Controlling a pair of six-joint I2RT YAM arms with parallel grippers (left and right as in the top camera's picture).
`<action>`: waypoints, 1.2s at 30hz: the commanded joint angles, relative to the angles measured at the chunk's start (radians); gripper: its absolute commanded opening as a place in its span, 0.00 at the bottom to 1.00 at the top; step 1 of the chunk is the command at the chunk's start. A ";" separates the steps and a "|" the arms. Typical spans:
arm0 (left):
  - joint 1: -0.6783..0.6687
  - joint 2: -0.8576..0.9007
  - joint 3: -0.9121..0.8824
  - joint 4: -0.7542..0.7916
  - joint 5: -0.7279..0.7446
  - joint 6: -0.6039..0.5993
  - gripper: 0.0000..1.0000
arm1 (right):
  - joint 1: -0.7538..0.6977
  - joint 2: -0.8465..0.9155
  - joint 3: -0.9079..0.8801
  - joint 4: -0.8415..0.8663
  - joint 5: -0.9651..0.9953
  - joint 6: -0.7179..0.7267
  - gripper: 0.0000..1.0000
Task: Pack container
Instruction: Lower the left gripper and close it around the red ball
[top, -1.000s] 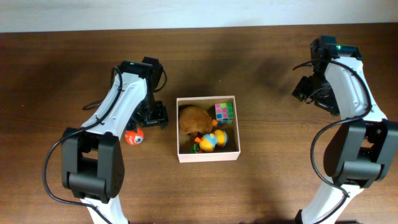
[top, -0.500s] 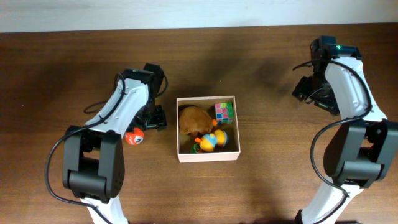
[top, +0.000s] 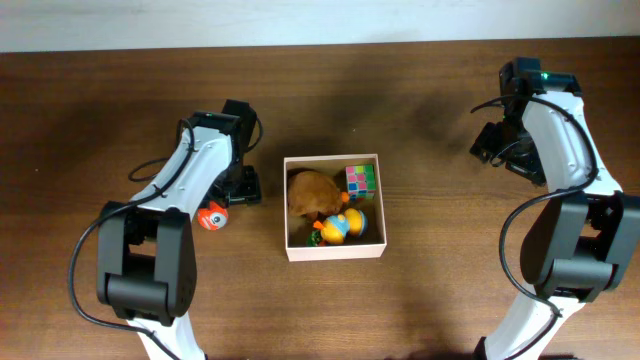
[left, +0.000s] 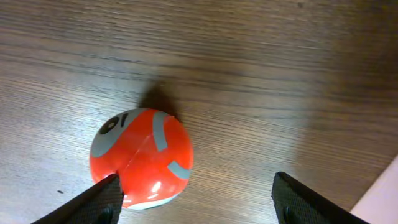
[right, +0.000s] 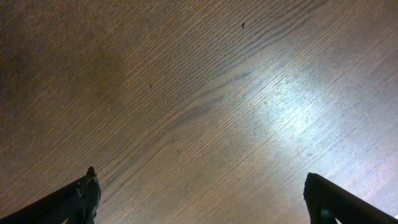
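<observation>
The container (top: 334, 251), a shallow white-walled square box, sits at the table's middle. It holds a brown plush toy (top: 312, 190), a colourful cube (top: 360, 179) and a yellow and blue duck toy (top: 342, 226). An orange ball with grey markings (top: 212, 216) lies on the table left of the container; it also shows in the left wrist view (left: 141, 158). My left gripper (left: 199, 202) is open just above the ball, its left finger touching the ball's edge. My right gripper (right: 202, 196) is open and empty over bare wood at the far right.
The container's white corner (left: 379, 205) shows at the lower right of the left wrist view. The dark wooden table (top: 430, 290) runs to a pale wall at the back. Both arms' bases stand near the front edge.
My left gripper has shifted slightly left and toward the orange ball. The right arm has not moved.
</observation>
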 joint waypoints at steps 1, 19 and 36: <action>0.005 0.007 0.006 -0.005 0.011 0.023 0.78 | -0.003 -0.004 0.000 0.000 0.005 0.012 0.99; 0.005 0.007 0.066 -0.077 -0.089 0.037 0.78 | -0.003 -0.004 0.000 0.000 0.005 0.012 0.99; 0.061 0.007 0.003 -0.069 -0.077 0.003 0.79 | -0.003 -0.004 0.000 0.000 0.005 0.012 0.99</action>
